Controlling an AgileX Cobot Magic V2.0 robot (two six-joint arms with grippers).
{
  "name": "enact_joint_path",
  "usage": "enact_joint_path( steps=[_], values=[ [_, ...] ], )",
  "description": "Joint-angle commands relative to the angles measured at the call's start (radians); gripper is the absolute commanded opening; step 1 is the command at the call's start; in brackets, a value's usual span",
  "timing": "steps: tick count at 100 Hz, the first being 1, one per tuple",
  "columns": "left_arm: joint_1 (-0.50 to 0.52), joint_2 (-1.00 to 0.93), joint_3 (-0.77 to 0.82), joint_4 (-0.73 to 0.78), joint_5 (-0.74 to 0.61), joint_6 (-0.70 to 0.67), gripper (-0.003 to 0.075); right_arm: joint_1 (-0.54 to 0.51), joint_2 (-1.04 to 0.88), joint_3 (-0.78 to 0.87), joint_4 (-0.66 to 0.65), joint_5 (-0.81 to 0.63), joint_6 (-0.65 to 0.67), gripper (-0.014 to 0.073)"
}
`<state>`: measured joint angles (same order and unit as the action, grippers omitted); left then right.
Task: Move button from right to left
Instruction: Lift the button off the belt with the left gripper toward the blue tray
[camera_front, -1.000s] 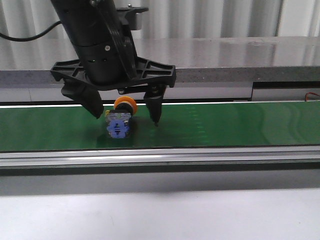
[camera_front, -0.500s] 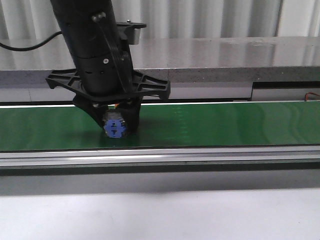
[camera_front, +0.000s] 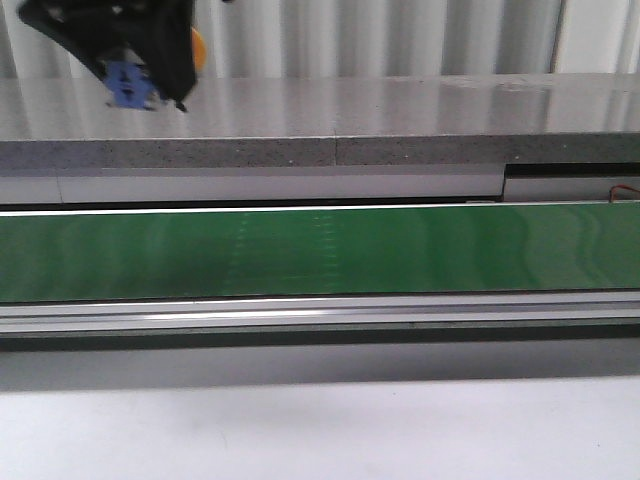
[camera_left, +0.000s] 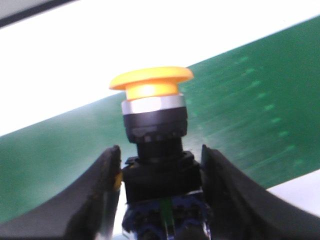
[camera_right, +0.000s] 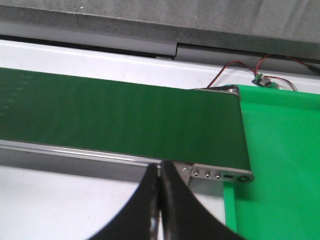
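Note:
High at the top left of the front view, well above the green belt (camera_front: 400, 250), my left gripper (camera_front: 135, 90) is shut on the button (camera_front: 128, 85), whose blue body and a sliver of orange cap show between the black fingers. The left wrist view shows the same button (camera_left: 152, 90) close up: yellow-orange cap, silver ring, black collar, with both fingers (camera_left: 102, 190) pressed against its black-and-blue body. My left gripper (camera_left: 160, 160) hangs over the belt (camera_left: 250, 110). My right gripper (camera_right: 160, 170) is shut and holds nothing, near the belt's end roller (camera_right: 220, 175).
A grey stone-like ledge (camera_front: 400, 150) runs behind the belt. A metal rail (camera_front: 320, 315) lines the belt's near side, with white table (camera_front: 320, 430) in front. A bright green mat (camera_right: 280, 165) lies past the belt's end, with red and black wires (camera_right: 245, 67) behind it.
My left gripper closed on the button on the belt, then lifted it up and to the left, high above the belt. The belt now lies bare.

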<state>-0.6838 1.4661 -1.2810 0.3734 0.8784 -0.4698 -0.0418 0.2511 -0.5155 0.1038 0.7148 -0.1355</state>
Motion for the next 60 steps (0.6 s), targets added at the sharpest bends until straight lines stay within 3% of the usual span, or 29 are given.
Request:
enact_joint_path(
  steps=[1,19,41,60],
  values=[
    [0.041,-0.095,0.003,0.023,-0.003,0.051,-0.002,0.0,0.008,-0.026,-0.007,-0.077,-0.005,-0.0067],
    [0.167,-0.216,0.118,0.021,0.012,0.152,-0.002,0.0,0.008,-0.026,-0.007,-0.077,-0.005,-0.0067],
    [0.398,-0.294,0.241,0.006,0.016,0.269,-0.002,0.0,0.008,-0.026,-0.007,-0.077,-0.005,-0.0067],
    [0.641,-0.295,0.285,-0.149,-0.041,0.451,-0.002,0.0,0.008,-0.026,-0.007,-0.077,-0.005,-0.0067]
  ],
)
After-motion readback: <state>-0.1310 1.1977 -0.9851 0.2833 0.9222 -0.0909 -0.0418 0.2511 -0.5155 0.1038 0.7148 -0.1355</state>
